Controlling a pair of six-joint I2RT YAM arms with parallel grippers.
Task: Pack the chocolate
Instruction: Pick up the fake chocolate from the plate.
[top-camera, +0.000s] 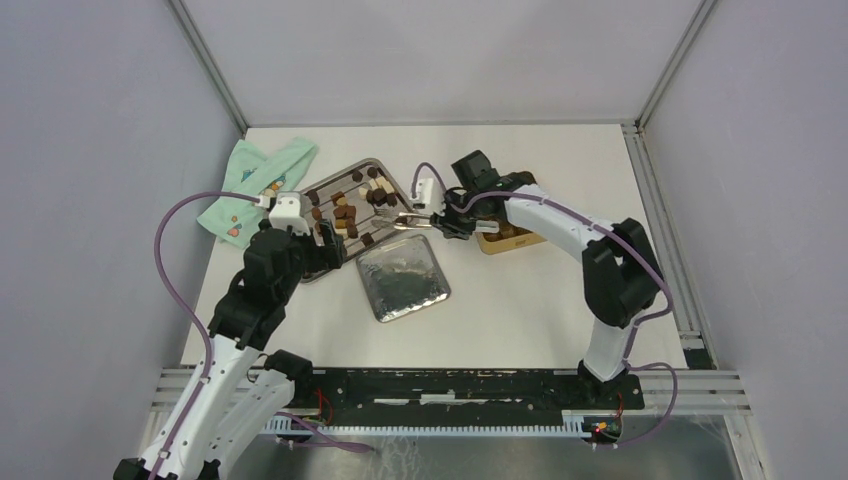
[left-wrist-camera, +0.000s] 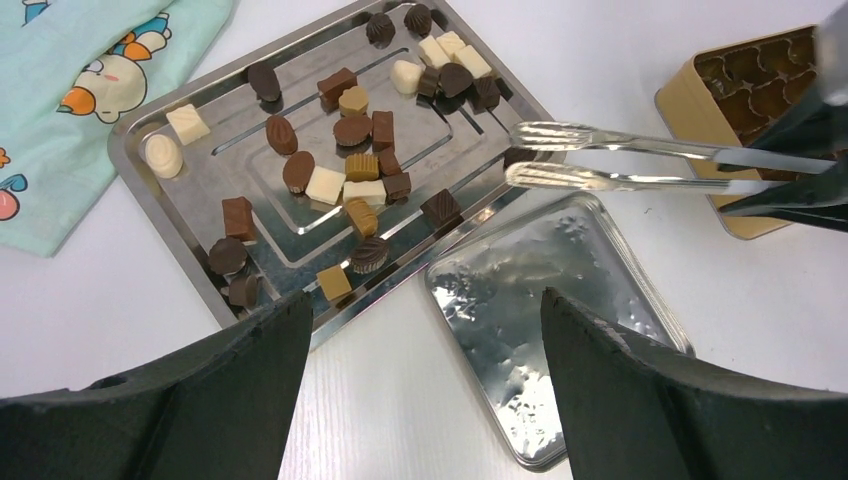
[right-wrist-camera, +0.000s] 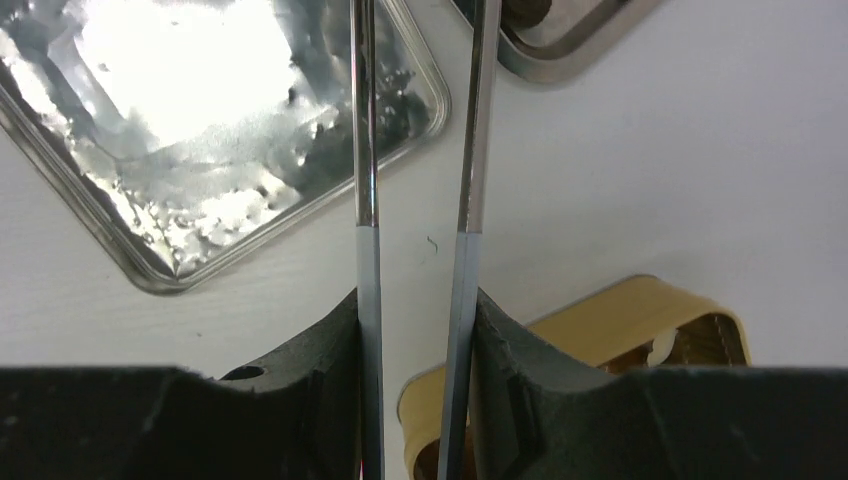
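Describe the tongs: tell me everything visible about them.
The tongs are slim, shiny metal: two long flat arms ending in fork-like toothed tips. The right claw holds them by the rear, squeezing both arms between its black sides. They are held nearly level, pointing toward the tray, with the tips over its edge. The tips stand apart, and nothing is clearly pinched between them.
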